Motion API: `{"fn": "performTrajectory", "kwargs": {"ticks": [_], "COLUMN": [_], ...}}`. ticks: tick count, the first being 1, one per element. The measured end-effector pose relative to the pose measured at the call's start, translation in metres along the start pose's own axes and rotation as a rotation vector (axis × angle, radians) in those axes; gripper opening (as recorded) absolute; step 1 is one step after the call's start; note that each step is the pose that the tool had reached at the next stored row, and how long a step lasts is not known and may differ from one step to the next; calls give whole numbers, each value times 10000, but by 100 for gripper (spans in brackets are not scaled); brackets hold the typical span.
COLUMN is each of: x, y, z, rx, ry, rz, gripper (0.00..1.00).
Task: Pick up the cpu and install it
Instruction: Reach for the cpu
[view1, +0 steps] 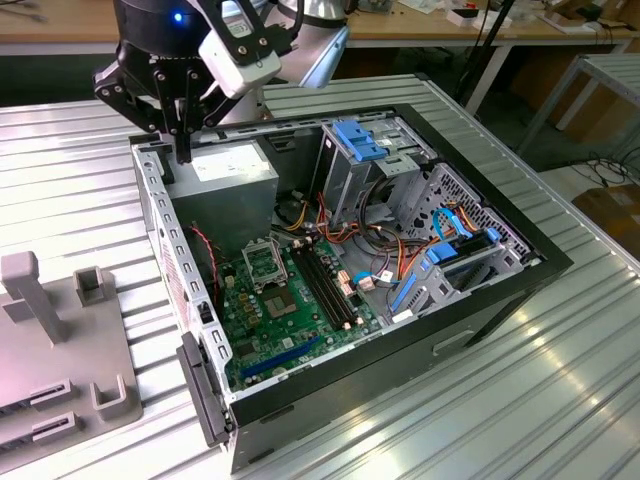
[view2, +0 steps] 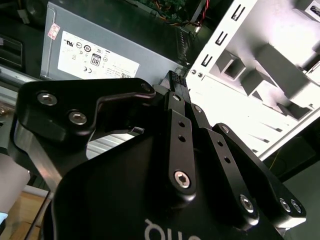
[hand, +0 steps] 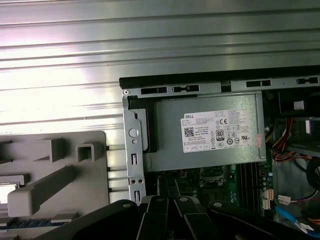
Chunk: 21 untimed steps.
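Observation:
My gripper (view1: 185, 153) hangs over the back corner of the open computer case (view1: 500, 300), at the exterior view's left, just above the grey power-supply box (view1: 235, 175). Its fingers stand together, shut, and I see nothing between them. In both wrist views the black finger links (view2: 175, 82) (hand: 167, 202) close to a point over that box (hand: 210, 132). The socket with its silver frame (view1: 262, 262) lies on the green board below. A pale shiny flat piece (hand: 6, 192) sits in a recess of the grey holder (hand: 55, 170); I cannot tell whether it is the cpu.
The grey holder (view1: 60, 350) with posts and slots stands on the ribbed metal table (view1: 560, 400), on the exterior view's left of the case. Inside the case are black memory slots (view1: 325, 285), blue drive brackets (view1: 355, 140) and loose cables (view1: 380, 250).

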<state>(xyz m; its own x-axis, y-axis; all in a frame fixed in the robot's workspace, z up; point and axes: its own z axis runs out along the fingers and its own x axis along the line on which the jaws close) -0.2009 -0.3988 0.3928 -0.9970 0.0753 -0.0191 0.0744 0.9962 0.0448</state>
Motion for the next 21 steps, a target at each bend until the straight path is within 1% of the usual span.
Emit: {"fn": "performTrajectory", "kwargs": {"ticks": [8,21], "x": [63,135], "y": [-5,-10], "z": [-1,-3], "rx": [0,1], "ry": [0,0], "rz": [0,1], "gripper": [11,11]}}
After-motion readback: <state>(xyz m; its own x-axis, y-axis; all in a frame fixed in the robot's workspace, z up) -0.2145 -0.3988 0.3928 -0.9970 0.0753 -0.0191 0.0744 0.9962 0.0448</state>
